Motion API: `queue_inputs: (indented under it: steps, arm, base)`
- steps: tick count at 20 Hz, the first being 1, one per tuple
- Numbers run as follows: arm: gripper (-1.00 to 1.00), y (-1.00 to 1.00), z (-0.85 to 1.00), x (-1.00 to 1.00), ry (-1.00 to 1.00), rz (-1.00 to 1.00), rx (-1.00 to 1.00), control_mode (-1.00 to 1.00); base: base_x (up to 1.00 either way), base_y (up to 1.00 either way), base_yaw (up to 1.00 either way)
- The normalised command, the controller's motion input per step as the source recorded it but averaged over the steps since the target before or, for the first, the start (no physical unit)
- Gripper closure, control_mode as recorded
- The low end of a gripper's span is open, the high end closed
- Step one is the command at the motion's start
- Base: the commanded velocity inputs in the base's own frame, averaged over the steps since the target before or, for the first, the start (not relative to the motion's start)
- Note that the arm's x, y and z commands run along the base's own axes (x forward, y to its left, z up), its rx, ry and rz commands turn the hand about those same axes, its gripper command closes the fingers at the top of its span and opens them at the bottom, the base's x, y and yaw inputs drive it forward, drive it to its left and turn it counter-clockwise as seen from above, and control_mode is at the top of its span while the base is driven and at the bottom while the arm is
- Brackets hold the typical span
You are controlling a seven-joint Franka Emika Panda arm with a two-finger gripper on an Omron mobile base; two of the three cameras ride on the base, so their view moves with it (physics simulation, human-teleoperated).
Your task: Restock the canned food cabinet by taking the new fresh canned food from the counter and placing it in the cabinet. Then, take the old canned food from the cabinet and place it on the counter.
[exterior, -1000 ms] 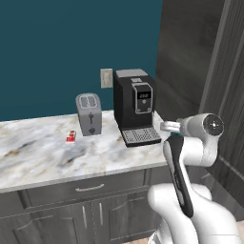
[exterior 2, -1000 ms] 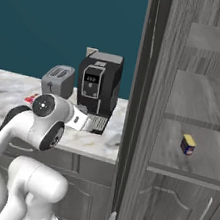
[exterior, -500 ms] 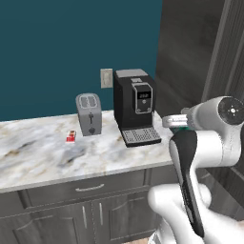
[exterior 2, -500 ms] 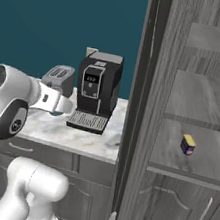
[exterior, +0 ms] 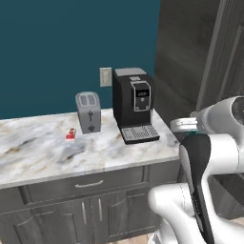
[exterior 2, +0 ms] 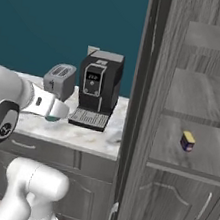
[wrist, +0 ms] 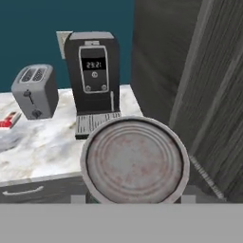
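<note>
The new fresh canned food (wrist: 135,160) sits right in front of the hand camera, its pale silvery top facing me and hiding the fingertips. My gripper (exterior 2: 56,115) is shut on it, and a teal sliver of the can (exterior 2: 53,119) shows under the hand. The hand hangs in front of the counter, before the coffee machine. The old canned food (exterior 2: 187,141), dark blue with a yellow top, stands on the lowest open shelf of the cabinet (exterior 2: 195,157).
A black coffee machine (exterior: 135,102) and a grey toaster (exterior: 88,112) stand at the back of the counter. A tiny red-and-white item (exterior: 71,134) lies left of the toaster. The cabinet's upright edge (exterior 2: 134,111) stands between the counter and the shelves.
The arm's elbow has swung up and outward. The hand, still holding the can, has drawn back from the counter. The things on the counter and shelf have not moved.
</note>
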Motion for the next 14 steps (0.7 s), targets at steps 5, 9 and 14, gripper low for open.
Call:
queue_inputs:
  steps: [5, 9, 14]
  arm:
    - [1.00, 0.00, 0.00, 0.00, 0.00, 0.00, 0.00, 1.00]
    - [1.00, 0.00, 0.00, 0.00, 0.00, 0.00, 0.00, 1.00]
    - [1.00, 0.00, 0.00, 0.00, 0.00, 0.00, 0.00, 1.00]
  base:
    - [-0.99, -0.20, 0.01]
    - [-1.00, -0.09, 0.04]
    - [-0.97, -0.42, 0.03]
